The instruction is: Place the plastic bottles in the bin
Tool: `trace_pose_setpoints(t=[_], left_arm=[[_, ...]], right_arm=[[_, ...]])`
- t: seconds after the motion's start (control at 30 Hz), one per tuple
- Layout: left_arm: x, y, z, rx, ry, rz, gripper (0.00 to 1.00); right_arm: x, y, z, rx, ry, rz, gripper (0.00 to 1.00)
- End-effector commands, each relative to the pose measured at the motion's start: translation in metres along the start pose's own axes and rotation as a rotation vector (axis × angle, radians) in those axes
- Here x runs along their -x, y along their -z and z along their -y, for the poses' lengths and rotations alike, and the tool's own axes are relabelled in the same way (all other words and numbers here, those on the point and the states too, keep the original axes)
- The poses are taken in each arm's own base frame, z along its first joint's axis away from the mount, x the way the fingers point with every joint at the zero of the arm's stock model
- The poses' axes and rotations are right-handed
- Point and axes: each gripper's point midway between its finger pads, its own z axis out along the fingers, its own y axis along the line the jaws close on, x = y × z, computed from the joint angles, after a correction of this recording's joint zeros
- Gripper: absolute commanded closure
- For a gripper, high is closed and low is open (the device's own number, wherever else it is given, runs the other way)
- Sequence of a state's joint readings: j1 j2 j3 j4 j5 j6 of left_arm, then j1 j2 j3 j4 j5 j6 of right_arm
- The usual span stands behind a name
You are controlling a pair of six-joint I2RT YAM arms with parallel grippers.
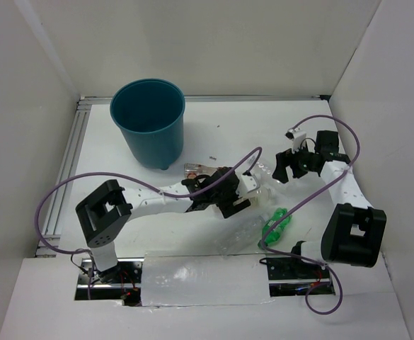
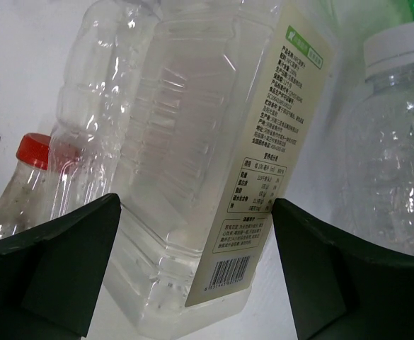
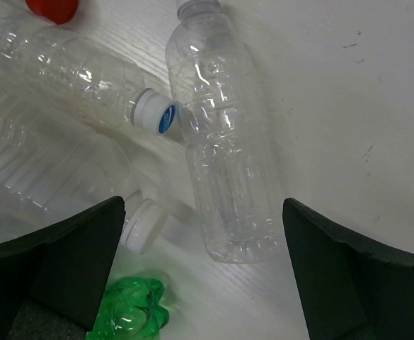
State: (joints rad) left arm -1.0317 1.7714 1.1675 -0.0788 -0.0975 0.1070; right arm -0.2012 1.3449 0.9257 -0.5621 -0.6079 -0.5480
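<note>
Top external view: closest to the near edge, right of centre, lies the crumpled green plastic bottle [image 1: 277,227], beside a heap of clear plastic bottles [image 1: 245,228]. The left arm reaches low from the near-left corner toward the middle. The left gripper [image 2: 196,205] is spread wide astride the wide squarish clear labelled bottle [image 2: 192,142], apparently lined up to close on it. The right arm folds back from the near-right corner, the right gripper [image 3: 203,205] equally wide above a slim clear bottle [image 3: 224,156]. The round teal-blue plastic bin [image 1: 153,145] waits toward the far-left corner.
</note>
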Motion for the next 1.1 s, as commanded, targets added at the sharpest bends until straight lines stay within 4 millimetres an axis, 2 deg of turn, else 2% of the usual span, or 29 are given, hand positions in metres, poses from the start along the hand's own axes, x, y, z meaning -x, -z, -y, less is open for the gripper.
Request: trace_pose_setpoints(t=[0.0, 0.1, 0.13, 0.2, 0.33, 0.43, 0.5, 0.57, 0.77, 0.97, 1.07], left_arm=[[-0.064, -0.016, 0.016, -0.078, -0.029, -0.192, 0.00], [-0.069, -0.014, 0.021, -0.113, -0.047, -0.213, 0.00], [-0.056, -0.006, 0.023, -0.131, -0.043, -0.172, 0.00], [-0.041, 0.004, 0.023, -0.142, -0.041, -0.127, 0.00], [-0.039, 0.021, 0.031, -0.200, -0.046, -0.125, 0.00], [-0.040, 0.026, 0.045, -0.211, -0.077, -0.137, 0.00], [-0.048, 0.028, 0.041, -0.174, -0.098, -0.155, 0.00], [-0.047, 0.032, 0.038, -0.144, -0.108, -0.142, 0.00], [-0.017, 0.046, 0.025, -0.071, -0.072, -0.045, 0.00], [0.008, 0.066, 0.023, -0.047, -0.080, 0.027, 0.00], [0.011, 0.069, 0.022, -0.045, -0.079, 0.037, 0.00]], right_arm=[[0.003, 0.001, -0.002, 0.024, 0.000, 0.002, 0.01], [0.004, 0.001, -0.003, 0.032, 0.011, 0.007, 0.01], [0.002, 0.002, -0.004, 0.037, 0.005, 0.000, 0.01], [0.002, 0.002, -0.004, 0.037, 0.005, 0.000, 0.01], [-0.002, 0.000, -0.006, 0.041, -0.002, -0.008, 0.01], [-0.002, 0.000, -0.006, 0.041, -0.002, -0.008, 0.01], [-0.001, 0.000, -0.004, 0.041, -0.002, -0.008, 0.01], [-0.001, 0.000, -0.004, 0.041, -0.002, -0.008, 0.01], [-0.002, -0.002, -0.005, 0.053, -0.007, -0.009, 0.01], [-0.002, -0.002, -0.005, 0.053, -0.007, -0.009, 0.01], [-0.005, -0.003, -0.006, 0.056, -0.013, -0.016, 0.01]])
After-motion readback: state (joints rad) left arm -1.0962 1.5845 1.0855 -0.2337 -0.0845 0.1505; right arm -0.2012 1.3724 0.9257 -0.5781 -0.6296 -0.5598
